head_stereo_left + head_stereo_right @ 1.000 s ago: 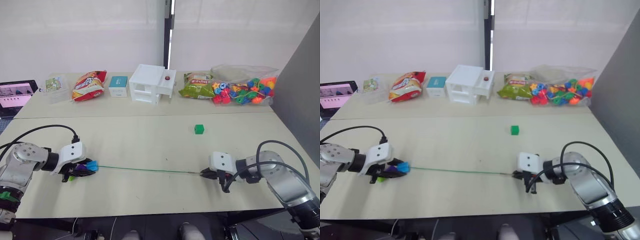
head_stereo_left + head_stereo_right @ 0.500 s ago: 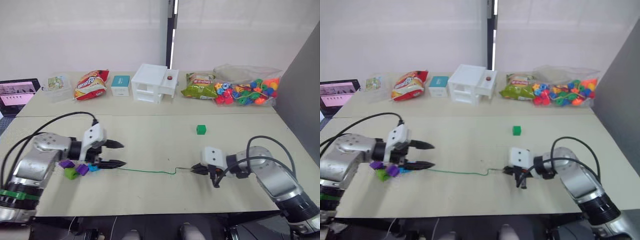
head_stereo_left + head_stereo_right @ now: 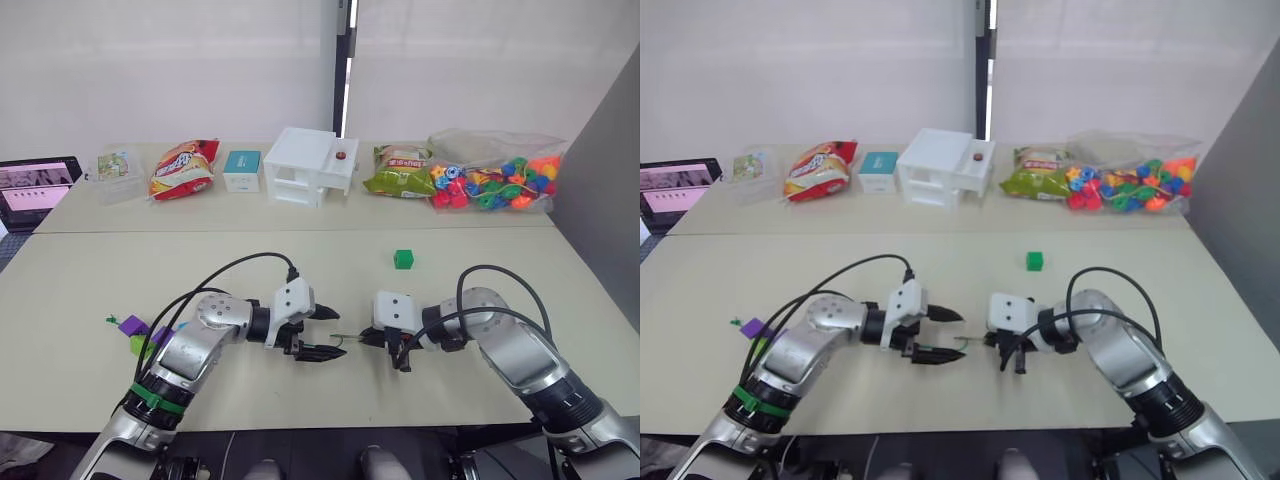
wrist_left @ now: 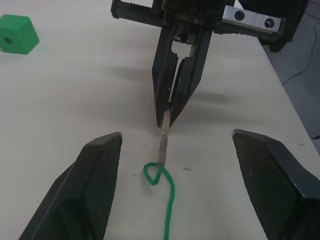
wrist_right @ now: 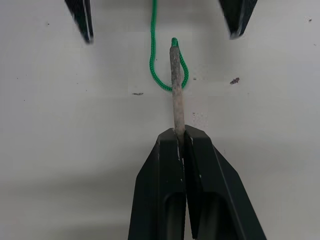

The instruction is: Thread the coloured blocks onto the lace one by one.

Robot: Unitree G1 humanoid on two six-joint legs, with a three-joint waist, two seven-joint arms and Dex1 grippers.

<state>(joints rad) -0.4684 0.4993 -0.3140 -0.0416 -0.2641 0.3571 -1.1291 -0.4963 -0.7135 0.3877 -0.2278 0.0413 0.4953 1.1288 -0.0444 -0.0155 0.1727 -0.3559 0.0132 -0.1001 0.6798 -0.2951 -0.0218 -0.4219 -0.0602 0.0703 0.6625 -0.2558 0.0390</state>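
Pinching the stiff greyish needle-like tip of the thin green lace (image 5: 174,85), my right gripper (image 3: 392,341) has its two black fingers clamped tight on it near the table's middle, while my left gripper (image 3: 327,333) faces it with fingers spread wide and nothing between them. Just past the tip the cord curls into a small loop on the beige table (image 3: 300,270). Further out, at far left, the small purple and lime-green plastic blocks (image 3: 138,333) sit bunched together; whether they ride the lace I cannot tell. One dark green plastic cube (image 3: 402,259) lies loose beyond, so I judge threading is unfinished.
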